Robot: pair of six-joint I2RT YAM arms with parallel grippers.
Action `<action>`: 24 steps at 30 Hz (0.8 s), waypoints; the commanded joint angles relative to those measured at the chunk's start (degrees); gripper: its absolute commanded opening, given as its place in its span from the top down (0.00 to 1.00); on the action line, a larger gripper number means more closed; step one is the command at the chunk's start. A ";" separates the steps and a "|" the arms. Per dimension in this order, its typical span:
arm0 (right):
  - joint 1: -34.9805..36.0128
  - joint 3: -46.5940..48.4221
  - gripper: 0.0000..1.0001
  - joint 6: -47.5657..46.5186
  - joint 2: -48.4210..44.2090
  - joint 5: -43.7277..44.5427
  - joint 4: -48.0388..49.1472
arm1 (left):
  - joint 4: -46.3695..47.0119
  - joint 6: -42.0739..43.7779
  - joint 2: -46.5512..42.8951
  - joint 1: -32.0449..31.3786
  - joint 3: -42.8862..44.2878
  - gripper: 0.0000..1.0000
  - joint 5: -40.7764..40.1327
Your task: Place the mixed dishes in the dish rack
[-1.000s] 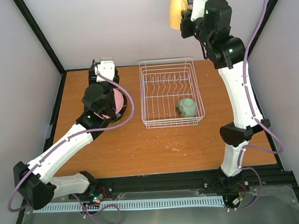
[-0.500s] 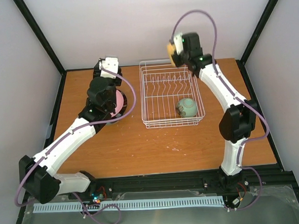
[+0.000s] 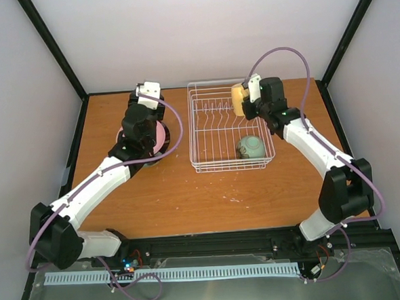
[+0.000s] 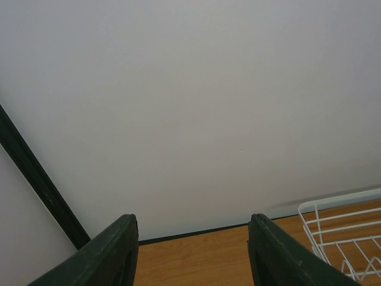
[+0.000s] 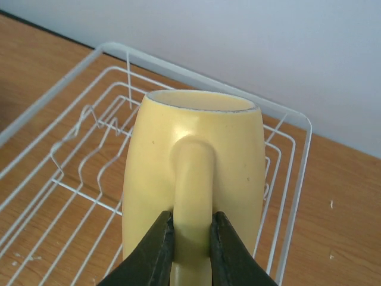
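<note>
My right gripper (image 3: 246, 101) (image 5: 191, 238) is shut on the handle of the pale yellow mug (image 3: 238, 99) (image 5: 193, 173) and holds it above the far right corner of the white wire dish rack (image 3: 205, 129) (image 5: 89, 155). The mint green bowl (image 3: 250, 146) lies in the rack's near right part. My left gripper (image 3: 147, 92) (image 4: 190, 250) is open and empty, raised above the pink plate (image 3: 160, 137), which lies on a dark-rimmed plate (image 3: 154, 159) left of the rack. The teal plate is not visible.
The rack's upright prongs (image 3: 221, 109) run along its far part. White walls and black frame posts (image 3: 51, 47) close the table at the back and sides. The rack's corner (image 4: 339, 232) shows at the lower right of the left wrist view.
My right arm has come down from high up and carried the mug to just above the rack's far right corner. My left gripper has moved slightly right and back over the plates.
</note>
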 commanded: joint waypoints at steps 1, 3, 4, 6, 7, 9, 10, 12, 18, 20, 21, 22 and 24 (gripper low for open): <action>0.26 -0.59 0.97 3.12 -5.00 -4.48 11.65 | -1.09 -2.95 1.34 0.54 1.80 0.49 0.70; 0.30 1.42 0.97 3.32 -6.09 -8.24 11.19 | -1.70 -3.78 1.74 0.50 2.02 0.49 0.59; 0.53 2.60 0.97 3.16 -6.31 -9.49 9.84 | -1.77 -3.95 2.00 0.50 2.02 0.49 0.59; 1.74 1.04 0.97 1.81 -7.53 -12.13 9.31 | -1.98 -4.39 2.43 0.52 2.10 0.49 0.63; 2.42 -1.23 0.97 1.13 -8.31 -12.79 10.03 | -2.15 -4.48 2.66 0.50 2.19 0.49 0.70; 3.83 -7.48 0.97 -0.09 -10.32 -14.50 13.49 | -2.64 -4.78 3.07 0.50 2.28 0.49 0.81; 4.72 -10.36 0.97 -0.53 -11.03 -14.53 15.10 | -3.08 -5.01 3.20 0.50 2.35 0.49 0.81; 5.53 -15.50 0.97 0.06 -11.88 -15.95 18.54 | -4.37 -5.60 3.33 0.50 2.43 0.49 1.03; 7.75 -20.13 0.97 1.46 -10.93 -17.69 22.72 | -9.62 -8.76 3.13 0.50 3.25 0.50 1.41; 7.90 -20.93 0.97 1.64 -10.02 -17.70 24.04 | -10.61 -9.50 3.01 0.50 3.48 0.50 1.28; 7.93 -21.28 0.97 1.75 -9.51 -17.61 24.87 | -11.01 -9.72 2.94 0.50 3.63 0.50 1.29; 7.99 -21.44 0.97 1.94 -8.97 -17.58 25.58 | -11.60 -9.94 2.91 0.50 3.88 0.50 1.25; 7.99 -20.80 0.97 2.17 -7.44 -18.25 26.57 | -12.50 -10.36 2.79 0.54 4.21 0.50 1.07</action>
